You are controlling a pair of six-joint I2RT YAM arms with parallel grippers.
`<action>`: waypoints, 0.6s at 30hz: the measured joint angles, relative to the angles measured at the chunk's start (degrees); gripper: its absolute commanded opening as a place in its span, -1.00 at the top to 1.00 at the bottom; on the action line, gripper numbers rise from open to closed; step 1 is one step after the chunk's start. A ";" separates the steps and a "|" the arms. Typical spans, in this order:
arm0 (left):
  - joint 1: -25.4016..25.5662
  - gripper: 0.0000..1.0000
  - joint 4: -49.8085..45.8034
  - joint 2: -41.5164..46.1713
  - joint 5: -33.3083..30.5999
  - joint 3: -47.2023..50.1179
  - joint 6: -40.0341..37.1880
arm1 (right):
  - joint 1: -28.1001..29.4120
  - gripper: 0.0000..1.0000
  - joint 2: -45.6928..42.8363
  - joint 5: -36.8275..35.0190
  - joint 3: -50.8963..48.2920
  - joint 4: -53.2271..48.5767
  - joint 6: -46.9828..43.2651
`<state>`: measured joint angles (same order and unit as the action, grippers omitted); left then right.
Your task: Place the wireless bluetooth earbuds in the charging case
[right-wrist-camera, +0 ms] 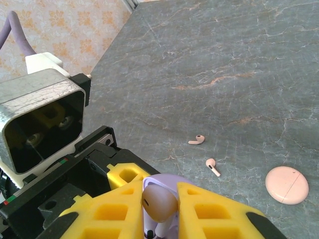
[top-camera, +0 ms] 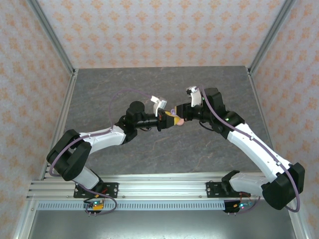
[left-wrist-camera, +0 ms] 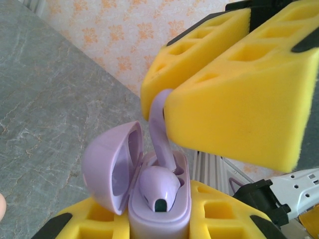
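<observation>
My left gripper (left-wrist-camera: 157, 215) is shut on the open lilac charging case (left-wrist-camera: 160, 225), whose lid (left-wrist-camera: 105, 167) is swung to the left. One lilac earbud (left-wrist-camera: 158, 186) sits in the case. My right gripper (right-wrist-camera: 160, 209) is shut on a second lilac earbud (right-wrist-camera: 159, 200). In the left wrist view its stem (left-wrist-camera: 160, 127) points down from the right gripper's yellow fingers (left-wrist-camera: 234, 104) into the case's other socket. From above, both grippers (top-camera: 167, 119) (top-camera: 181, 112) meet over the table's middle. Two pale pink earbuds (right-wrist-camera: 197, 140) (right-wrist-camera: 213, 167) lie loose on the table.
A closed round pink case (right-wrist-camera: 286, 184) lies on the grey table (right-wrist-camera: 239, 59) to the right of the pink earbuds. The left arm's wrist camera housing (right-wrist-camera: 42, 117) stands close at the left of the right wrist view. Patterned walls enclose the table (top-camera: 99, 89).
</observation>
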<state>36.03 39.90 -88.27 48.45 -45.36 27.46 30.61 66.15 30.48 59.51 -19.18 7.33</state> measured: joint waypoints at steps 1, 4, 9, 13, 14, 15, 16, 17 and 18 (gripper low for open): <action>0.00 1.00 0.00 0.00 -0.04 -0.02 0.11 | 0.00 0.58 0.00 0.00 0.00 0.00 -0.09; 0.04 1.00 -0.13 0.00 -0.68 -0.04 0.22 | 0.00 0.58 0.00 -0.02 0.00 0.00 -0.15; 0.26 1.00 -0.31 0.00 -1.40 -0.04 0.22 | 0.00 0.58 0.00 -0.04 0.00 -0.02 -0.61; 0.35 1.00 -0.48 0.00 -2.21 -0.04 0.24 | 0.00 0.58 0.00 -0.15 0.00 -0.07 -1.03; 0.35 1.00 -0.50 0.00 -2.29 -0.04 0.24 | 0.00 0.58 0.00 -0.28 0.00 -0.09 -1.11; 0.35 1.00 -0.50 0.00 -2.38 -0.07 0.42 | 0.00 0.58 0.00 -0.50 0.00 -0.15 -1.25; 0.35 1.00 -0.52 0.00 -2.38 -0.11 0.61 | 0.00 0.58 0.00 -0.66 0.00 -0.28 -1.27; 0.35 1.00 -0.52 0.00 -2.40 -0.22 0.63 | 0.00 0.58 0.00 -0.72 0.00 -0.52 -1.42; 0.35 1.00 -0.57 0.00 -2.40 -0.39 0.66 | 0.02 0.58 0.02 -0.85 0.00 -0.74 -1.44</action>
<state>36.38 39.33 -88.27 46.04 -45.76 28.12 30.63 66.17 29.63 59.51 -19.92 5.89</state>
